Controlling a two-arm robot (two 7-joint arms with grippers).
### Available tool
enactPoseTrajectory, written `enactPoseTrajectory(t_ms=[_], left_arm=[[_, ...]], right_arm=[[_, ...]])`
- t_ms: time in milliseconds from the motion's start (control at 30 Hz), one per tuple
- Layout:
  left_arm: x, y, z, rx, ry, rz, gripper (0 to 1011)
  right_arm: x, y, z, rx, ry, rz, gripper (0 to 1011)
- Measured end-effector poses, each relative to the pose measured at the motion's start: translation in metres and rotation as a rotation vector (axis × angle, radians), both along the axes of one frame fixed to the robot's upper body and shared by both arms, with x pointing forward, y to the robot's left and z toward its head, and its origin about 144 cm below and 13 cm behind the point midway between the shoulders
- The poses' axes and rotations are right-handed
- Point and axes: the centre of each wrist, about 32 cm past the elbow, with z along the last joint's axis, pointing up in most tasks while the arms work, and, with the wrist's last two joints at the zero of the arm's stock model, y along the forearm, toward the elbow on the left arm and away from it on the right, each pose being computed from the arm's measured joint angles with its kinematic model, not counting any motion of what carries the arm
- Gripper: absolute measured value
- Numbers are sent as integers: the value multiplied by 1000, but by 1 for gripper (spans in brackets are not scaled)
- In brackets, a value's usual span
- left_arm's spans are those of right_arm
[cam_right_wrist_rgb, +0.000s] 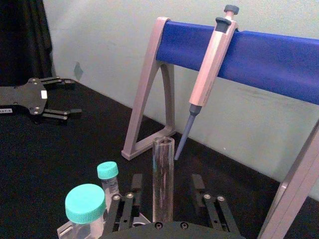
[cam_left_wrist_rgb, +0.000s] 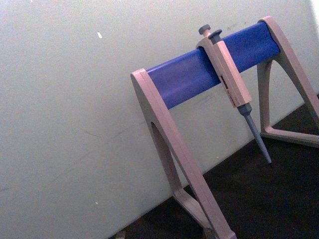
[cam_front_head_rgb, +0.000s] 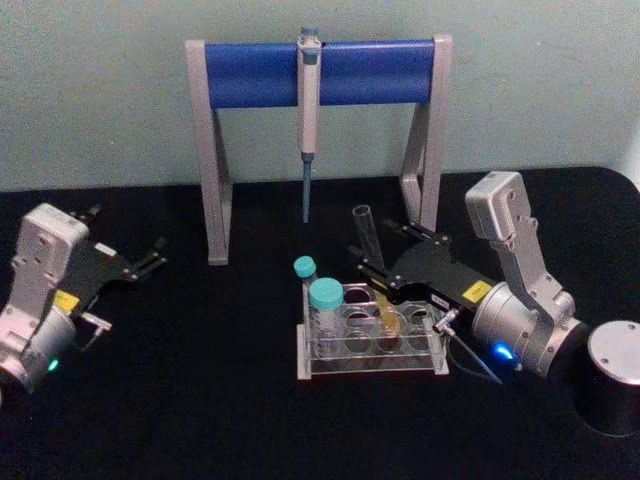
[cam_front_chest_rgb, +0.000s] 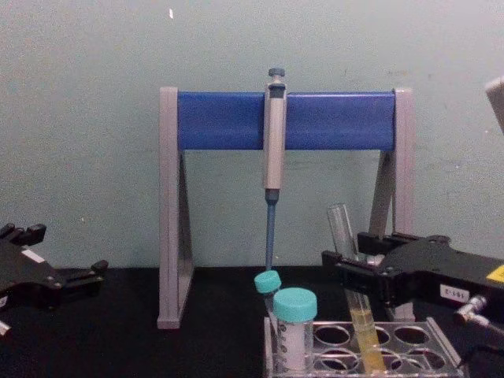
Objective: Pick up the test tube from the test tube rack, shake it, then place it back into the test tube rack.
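Note:
The test tube (cam_front_head_rgb: 363, 225) stands slightly tilted in the clear test tube rack (cam_front_head_rgb: 370, 367), its yellow liquid (cam_front_chest_rgb: 367, 331) low in one hole. My right gripper (cam_front_head_rgb: 372, 245) is partly open, with one finger on each side of the glass and a small gap left on both sides; the right wrist view shows the test tube (cam_right_wrist_rgb: 163, 169) rising between the fingers (cam_right_wrist_rgb: 135, 186). In the chest view the right gripper (cam_front_chest_rgb: 346, 272) sits level with the tube's middle, above the rack (cam_front_chest_rgb: 441, 346). My left gripper (cam_front_head_rgb: 128, 228) is parked open at the far left.
A grey-and-blue pipette stand (cam_front_head_rgb: 320, 75) with a hanging pipette (cam_front_head_rgb: 308, 110) stands just behind the rack. Two teal-capped tubes (cam_front_head_rgb: 325, 295) occupy the rack's left end. A metal cylinder (cam_front_head_rgb: 612, 375) sits at the right edge, a joint of my right arm.

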Motion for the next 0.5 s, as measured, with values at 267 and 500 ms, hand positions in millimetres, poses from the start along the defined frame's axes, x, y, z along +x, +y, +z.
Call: enactPoseTrajectory(t_ms=[267,500], left_arm=[[0,0,0,0,0,0,1001],[0,0,0,0,0,0,1001]], right_arm=[[0,0,0,-1,0,0,399],[0,0,0,-1,0,-1,214]])
